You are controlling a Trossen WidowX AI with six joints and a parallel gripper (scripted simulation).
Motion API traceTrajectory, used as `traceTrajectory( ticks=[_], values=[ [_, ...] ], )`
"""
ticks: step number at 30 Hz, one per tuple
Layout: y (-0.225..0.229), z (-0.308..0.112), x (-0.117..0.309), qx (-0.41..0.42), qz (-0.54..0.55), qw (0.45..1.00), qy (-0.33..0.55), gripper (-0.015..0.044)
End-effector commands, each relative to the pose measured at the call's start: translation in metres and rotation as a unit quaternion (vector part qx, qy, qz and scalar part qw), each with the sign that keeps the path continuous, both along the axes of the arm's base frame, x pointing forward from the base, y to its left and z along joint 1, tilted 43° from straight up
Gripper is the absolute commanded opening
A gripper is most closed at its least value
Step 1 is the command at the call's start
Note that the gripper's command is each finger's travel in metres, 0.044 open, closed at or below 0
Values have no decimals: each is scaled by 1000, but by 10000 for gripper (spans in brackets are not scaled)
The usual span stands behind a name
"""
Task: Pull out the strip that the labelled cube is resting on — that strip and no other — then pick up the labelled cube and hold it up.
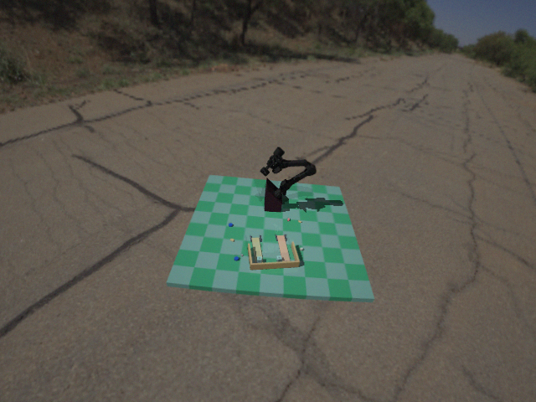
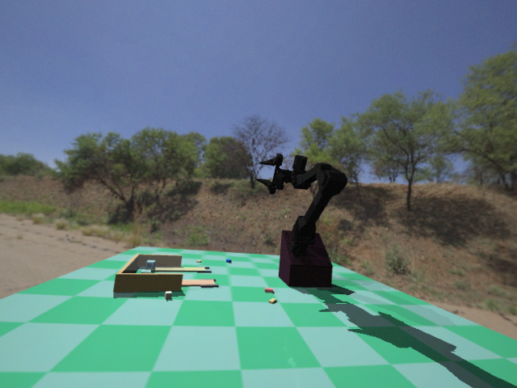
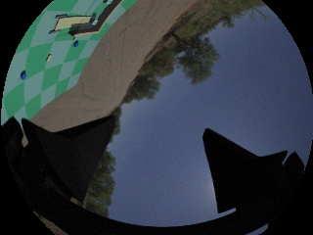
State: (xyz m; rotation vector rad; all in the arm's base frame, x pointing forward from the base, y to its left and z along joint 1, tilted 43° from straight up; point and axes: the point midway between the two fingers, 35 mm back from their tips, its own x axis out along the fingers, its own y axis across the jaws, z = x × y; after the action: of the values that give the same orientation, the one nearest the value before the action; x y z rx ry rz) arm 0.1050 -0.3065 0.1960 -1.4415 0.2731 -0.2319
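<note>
My gripper (image 1: 271, 161) (image 2: 258, 170) (image 3: 160, 127) is open and empty, high above the mat and well away from the strips. A pale yellow strip (image 1: 256, 244) (image 2: 187, 269) (image 3: 73, 23) and a salmon strip (image 1: 282, 244) (image 2: 195, 283) lie side by side, their dark-tipped ends out of the open side of a wooden three-sided frame (image 1: 275, 265) (image 2: 150, 283). One pale cube (image 1: 259, 259) is at the yellow strip's inner end. Another pale cube (image 1: 279, 258) is at the salmon strip's left edge; whether it rests on it is unclear. A marked cube (image 2: 150, 264) shows in the exterior view; which one is unclear.
Blue bits (image 1: 230, 224) (image 1: 236, 258) (image 3: 76, 44) and a small tan bit (image 1: 232, 239) (image 3: 49, 57) lie left of the frame. A red bit (image 1: 288, 219) (image 2: 268, 290) and a yellow bit (image 1: 300, 222) (image 2: 272, 301) lie near the dark red base (image 2: 304, 271). A whitish bit (image 2: 168, 295) lies beside the frame.
</note>
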Motion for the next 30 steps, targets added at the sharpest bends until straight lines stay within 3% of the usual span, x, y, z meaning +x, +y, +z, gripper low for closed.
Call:
traceTrajectory(
  ticks=[1, 5, 10, 21, 30],
  values=[
    [0, -1, 2, 10, 1, 1000, -2, 400],
    [11, -23, 47, 206, 25, 977, -37, 400],
    [44, -58, 109, 477, 36, 877, -48, 400],
    [110, -106, 170, 754, -16, 657, -8, 400],
    [177, -146, 198, 886, -117, 447, 40, 400]
  ],
)
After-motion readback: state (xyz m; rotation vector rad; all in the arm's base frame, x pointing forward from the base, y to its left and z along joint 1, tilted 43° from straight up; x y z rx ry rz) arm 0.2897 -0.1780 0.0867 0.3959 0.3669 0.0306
